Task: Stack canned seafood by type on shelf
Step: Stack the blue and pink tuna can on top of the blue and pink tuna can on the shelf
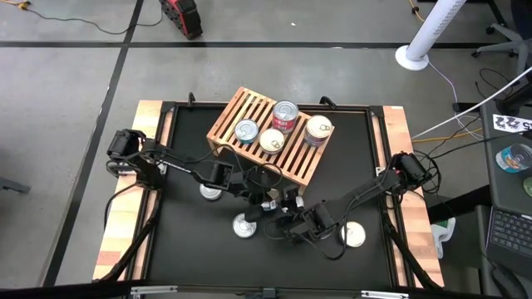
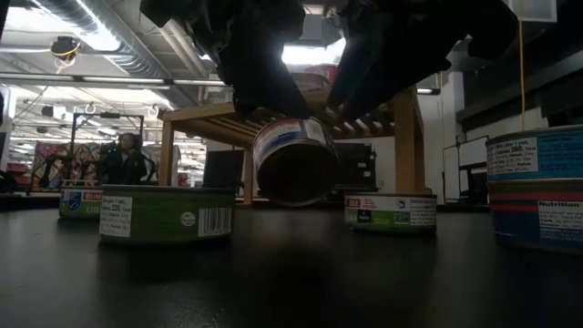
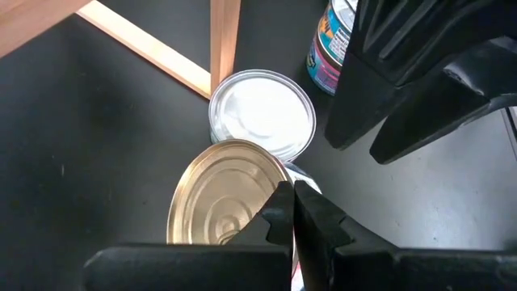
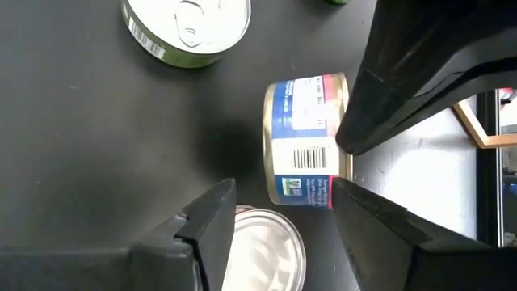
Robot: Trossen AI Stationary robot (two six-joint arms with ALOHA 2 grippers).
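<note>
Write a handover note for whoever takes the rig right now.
Left gripper: fingers shut on the rim of the tilted can, lifted off the table in front of the shelf.
Right gripper: fingers open, close beside that can.
Done: four cans on the shelf.
Left: place the held can, then at least three loose cans.

The high view is evenly lit, the wooden shelf (image 1: 270, 135) bright against the black tabletop (image 1: 191, 241). At table height the scene is backlit: ceiling lights glare behind the shelf, arms go to silhouette, and the tipped can (image 2: 293, 159) below it is dim, casting a soft shadow forward. Wrist views blur close up.
</note>
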